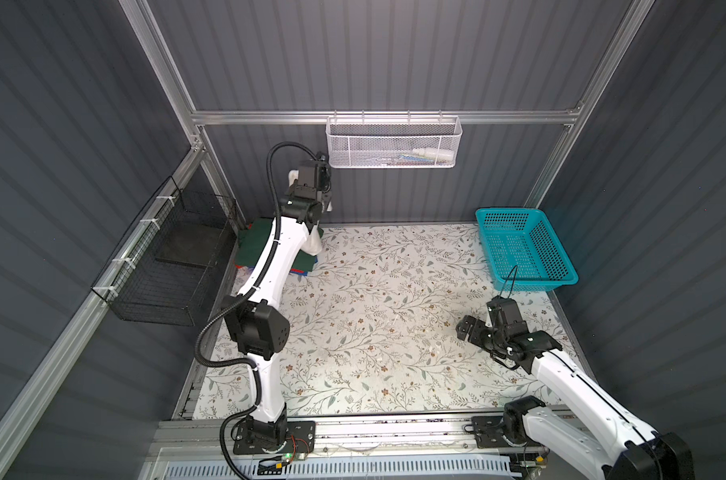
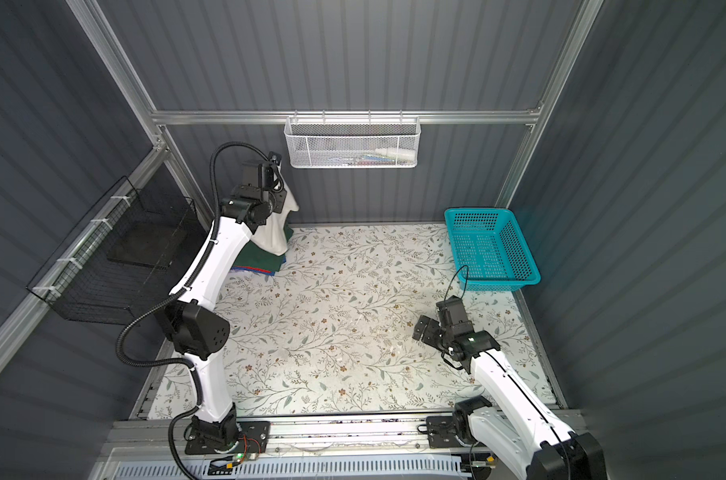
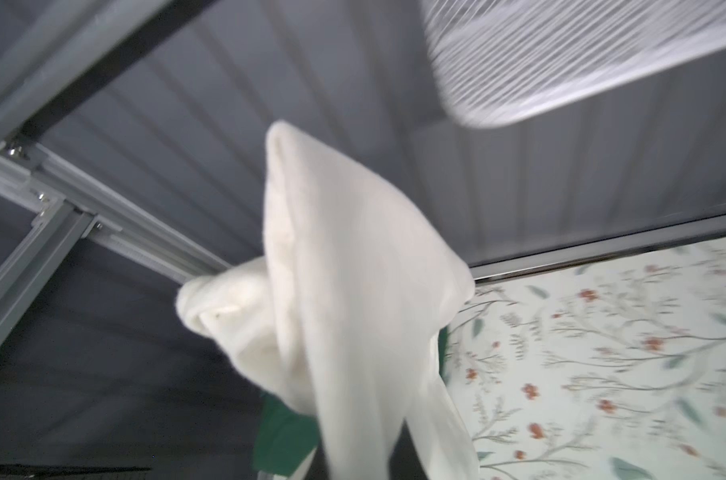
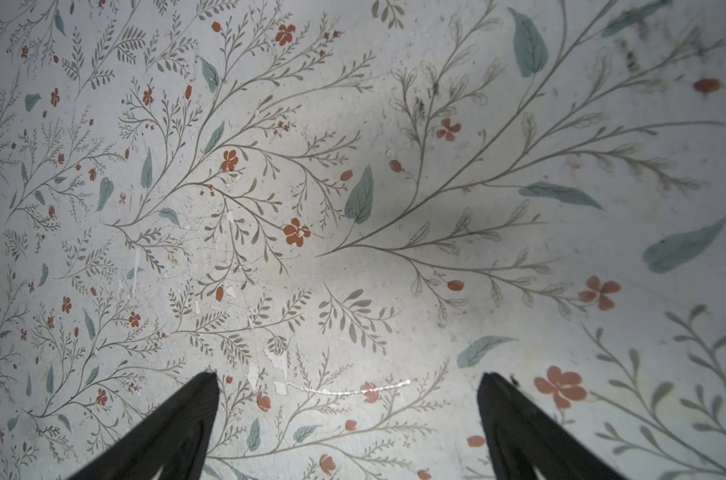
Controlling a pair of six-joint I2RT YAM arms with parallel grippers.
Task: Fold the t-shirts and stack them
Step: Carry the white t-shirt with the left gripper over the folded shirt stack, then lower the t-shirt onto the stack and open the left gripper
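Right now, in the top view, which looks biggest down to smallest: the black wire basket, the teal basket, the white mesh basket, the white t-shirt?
1. black wire basket
2. teal basket and white mesh basket: look about alike
3. white t-shirt, partly hidden behind the left arm

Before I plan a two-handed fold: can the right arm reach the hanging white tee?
Doubtful: nothing blocks the way, but the white tee hangs from the left hand in the far-left corner, across from the open right hand.

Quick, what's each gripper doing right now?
Left gripper: closed, holding the white t-shirt.
Right gripper: open, holding nothing.
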